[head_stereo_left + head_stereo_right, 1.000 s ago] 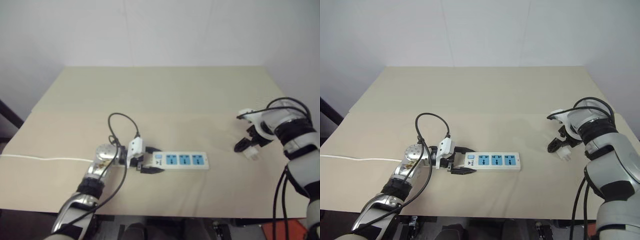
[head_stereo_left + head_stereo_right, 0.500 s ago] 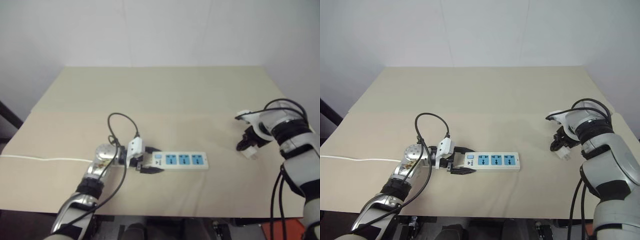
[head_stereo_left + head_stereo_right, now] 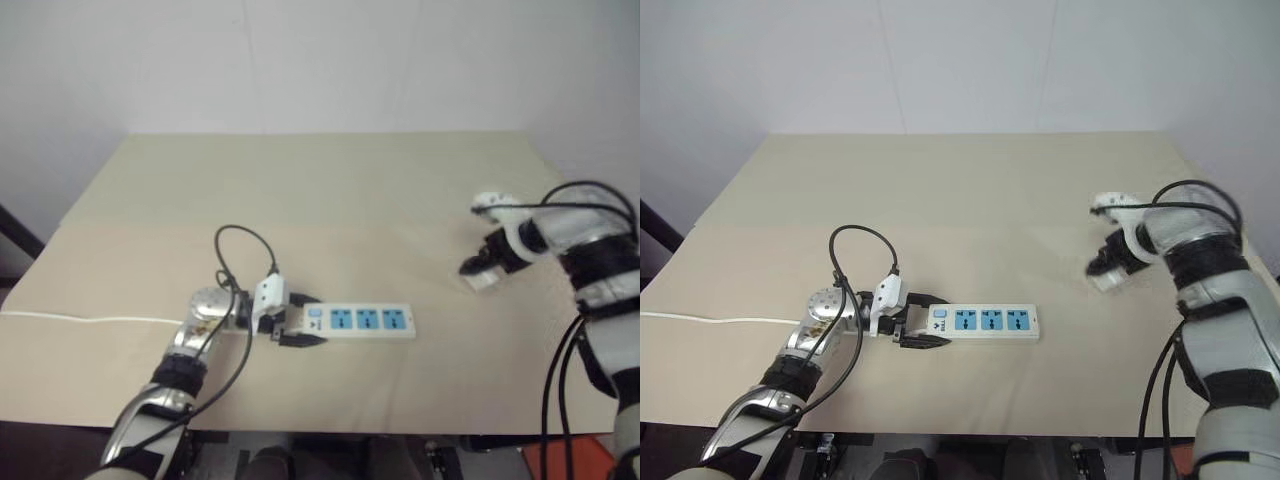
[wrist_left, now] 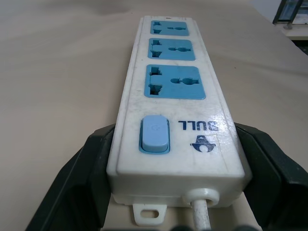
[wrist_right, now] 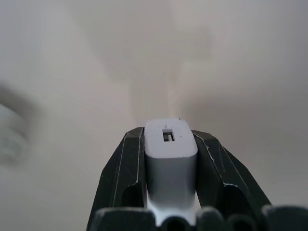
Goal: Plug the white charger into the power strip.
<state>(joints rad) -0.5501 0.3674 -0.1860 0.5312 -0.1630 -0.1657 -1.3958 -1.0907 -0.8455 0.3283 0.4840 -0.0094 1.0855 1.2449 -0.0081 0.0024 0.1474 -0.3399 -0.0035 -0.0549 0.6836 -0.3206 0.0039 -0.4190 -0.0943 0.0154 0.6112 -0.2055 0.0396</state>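
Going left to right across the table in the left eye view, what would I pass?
Thin white cord → left gripper, jaws shut on the switch end of the power strip → bare stretch of table → right gripper, jaws shut on the white charger.

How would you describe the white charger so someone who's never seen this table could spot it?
Look over the right side of the beige table, at the right gripper. Its black fingers clamp a small white rounded block, the white charger, far smaller than the power strip with three blue sockets.
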